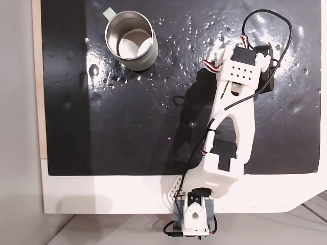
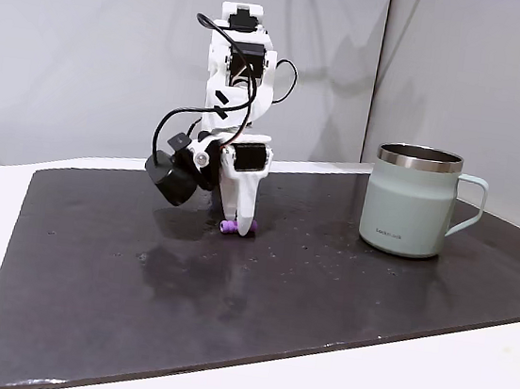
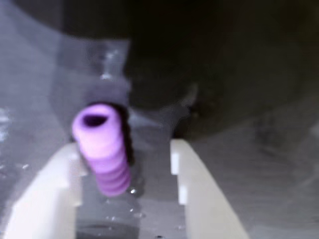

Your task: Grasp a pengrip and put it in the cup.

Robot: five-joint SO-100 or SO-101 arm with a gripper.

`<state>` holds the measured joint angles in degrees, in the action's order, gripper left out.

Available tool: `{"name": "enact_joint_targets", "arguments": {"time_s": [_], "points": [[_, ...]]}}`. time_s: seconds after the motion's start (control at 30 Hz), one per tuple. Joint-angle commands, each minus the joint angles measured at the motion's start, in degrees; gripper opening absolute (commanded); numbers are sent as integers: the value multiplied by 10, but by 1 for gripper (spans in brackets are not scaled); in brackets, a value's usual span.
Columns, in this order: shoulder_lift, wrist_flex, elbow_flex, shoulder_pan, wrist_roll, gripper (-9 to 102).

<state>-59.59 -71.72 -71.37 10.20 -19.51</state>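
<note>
In the wrist view the hand [image 3: 127, 184] is spread open around the purple pengrip [image 3: 102, 149], which lies on the dark mat at centre left, against the left finger [image 3: 45, 194]. The grasp is not yet closed. Lifting and carrying remain, since the cup [image 2: 413, 202] stands well apart at the right of a fixed view.

One purple pengrip [image 3: 103, 149], one steel cup [image 1: 132, 41], one black mat [image 1: 127, 122], one arm [image 1: 232, 117].
</note>
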Motion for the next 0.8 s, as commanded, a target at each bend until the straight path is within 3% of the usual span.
{"name": "enact_joint_targets", "arguments": {"time_s": [0.0, 0.13, 0.3, 0.77], "points": [[-4, 17, 34, -4, -7, 9], [4, 21, 35, 0, -10, 1], [-2, 6, 49, 3, -9, 0], [-173, -192, 227, -18, 15, 0]]}}
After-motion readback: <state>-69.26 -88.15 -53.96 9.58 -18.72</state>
